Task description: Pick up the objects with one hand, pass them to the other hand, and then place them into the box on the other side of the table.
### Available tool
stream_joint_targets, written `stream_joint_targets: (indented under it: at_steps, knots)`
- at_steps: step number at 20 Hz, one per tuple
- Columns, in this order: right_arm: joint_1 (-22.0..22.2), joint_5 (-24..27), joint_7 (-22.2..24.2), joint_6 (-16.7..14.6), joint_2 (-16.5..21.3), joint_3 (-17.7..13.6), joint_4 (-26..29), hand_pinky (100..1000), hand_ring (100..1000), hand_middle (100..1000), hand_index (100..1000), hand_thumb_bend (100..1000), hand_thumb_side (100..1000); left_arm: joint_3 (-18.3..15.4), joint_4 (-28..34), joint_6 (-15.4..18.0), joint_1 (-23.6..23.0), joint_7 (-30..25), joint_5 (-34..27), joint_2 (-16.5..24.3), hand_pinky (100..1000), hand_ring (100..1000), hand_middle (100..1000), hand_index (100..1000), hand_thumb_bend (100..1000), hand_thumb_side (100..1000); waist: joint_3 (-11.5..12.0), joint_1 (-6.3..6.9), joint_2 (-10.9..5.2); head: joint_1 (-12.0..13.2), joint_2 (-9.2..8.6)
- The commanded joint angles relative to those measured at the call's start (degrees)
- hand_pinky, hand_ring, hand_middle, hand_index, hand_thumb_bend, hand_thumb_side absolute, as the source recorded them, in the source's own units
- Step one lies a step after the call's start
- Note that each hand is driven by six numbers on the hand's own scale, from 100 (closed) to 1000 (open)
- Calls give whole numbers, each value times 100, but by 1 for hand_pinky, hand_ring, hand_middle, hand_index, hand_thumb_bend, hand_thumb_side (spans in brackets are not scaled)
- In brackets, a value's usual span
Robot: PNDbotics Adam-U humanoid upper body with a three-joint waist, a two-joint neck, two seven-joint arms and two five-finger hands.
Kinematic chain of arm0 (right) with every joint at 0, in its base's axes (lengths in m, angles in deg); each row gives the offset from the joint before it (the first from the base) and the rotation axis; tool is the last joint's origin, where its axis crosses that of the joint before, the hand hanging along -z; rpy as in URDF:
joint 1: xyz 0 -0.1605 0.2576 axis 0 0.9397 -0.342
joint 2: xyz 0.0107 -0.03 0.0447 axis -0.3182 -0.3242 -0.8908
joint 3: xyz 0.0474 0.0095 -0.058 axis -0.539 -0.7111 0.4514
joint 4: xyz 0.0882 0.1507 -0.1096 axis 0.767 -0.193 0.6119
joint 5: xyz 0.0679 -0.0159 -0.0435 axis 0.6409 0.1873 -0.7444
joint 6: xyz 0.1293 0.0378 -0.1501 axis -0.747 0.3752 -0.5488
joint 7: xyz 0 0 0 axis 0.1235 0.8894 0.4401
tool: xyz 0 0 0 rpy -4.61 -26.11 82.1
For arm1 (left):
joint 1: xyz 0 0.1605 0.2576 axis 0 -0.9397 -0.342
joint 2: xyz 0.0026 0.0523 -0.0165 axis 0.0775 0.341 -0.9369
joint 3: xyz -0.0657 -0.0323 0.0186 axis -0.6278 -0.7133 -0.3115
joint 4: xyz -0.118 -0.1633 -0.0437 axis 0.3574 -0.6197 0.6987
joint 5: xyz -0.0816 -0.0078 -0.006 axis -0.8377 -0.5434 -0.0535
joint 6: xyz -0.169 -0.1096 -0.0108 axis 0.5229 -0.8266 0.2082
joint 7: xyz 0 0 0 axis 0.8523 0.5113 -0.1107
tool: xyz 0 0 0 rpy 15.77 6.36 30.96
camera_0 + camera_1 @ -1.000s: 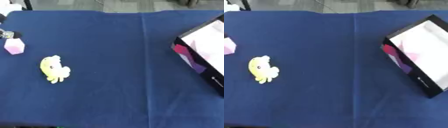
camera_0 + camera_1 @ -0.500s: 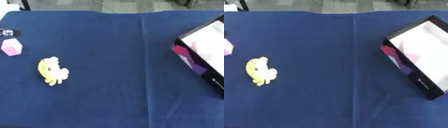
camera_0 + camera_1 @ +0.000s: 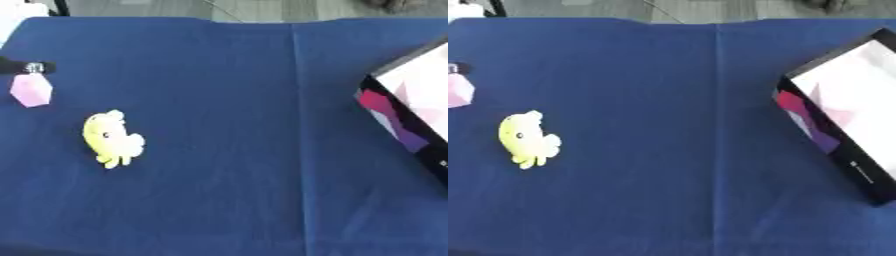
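Note:
A small yellow plush toy point(image 3: 110, 138) lies on the blue tablecloth point(image 3: 227, 150) at the left. Farther left and a little beyond it lies a pink hexagonal block, with my black and silver gripper tip just beyond it. At the right side sits the box point(image 3: 853, 116), black-rimmed with a white inside and a pink and purple flap on its near-left wall. My left gripper's tip shows at the left edge.
A seam in the cloth point(image 3: 297, 125) runs from the far edge to the near edge through the middle of the table. Grey floor point(image 3: 219, 7) shows beyond the far edge.
The whole picture has shifted slightly, so the camera moved. The toy, block and box keep their places on the cloth.

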Motion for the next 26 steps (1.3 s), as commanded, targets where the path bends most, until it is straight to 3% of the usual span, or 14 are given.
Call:
stream_joint_targets:
  at_steps: [1, 9, 18, 26]
  knots:
    - [-10, 126, -1006, 856, 277, -84, 86, 697, 816, 790, 830, 183, 200, -134, -110, -137, 139, 151, 126, 166, 960, 923, 823, 879, 698, 536, -5, 2, -84, 61, -7]
    - [17, 160, -1131, 870, 216, 46, 86, 693, 812, 787, 829, 179, 209, -282, -660, -395, 277, 544, -116, -48, 953, 929, 828, 863, 691, 593, -71, 18, -23, 183, -60]
    - [47, 184, -1227, 919, 146, 166, 86, 692, 810, 783, 827, 172, 221, -227, -796, -404, 381, 905, -321, -137, 945, 929, 826, 862, 698, 576, -126, 43, 24, 220, -122]
    - [27, 166, -1252, 903, 114, 214, 86, 693, 809, 780, 821, 176, 223, -306, -939, -606, 358, 1288, -186, -190, 930, 923, 817, 853, 621, 547, -230, 58, 84, 262, -184]
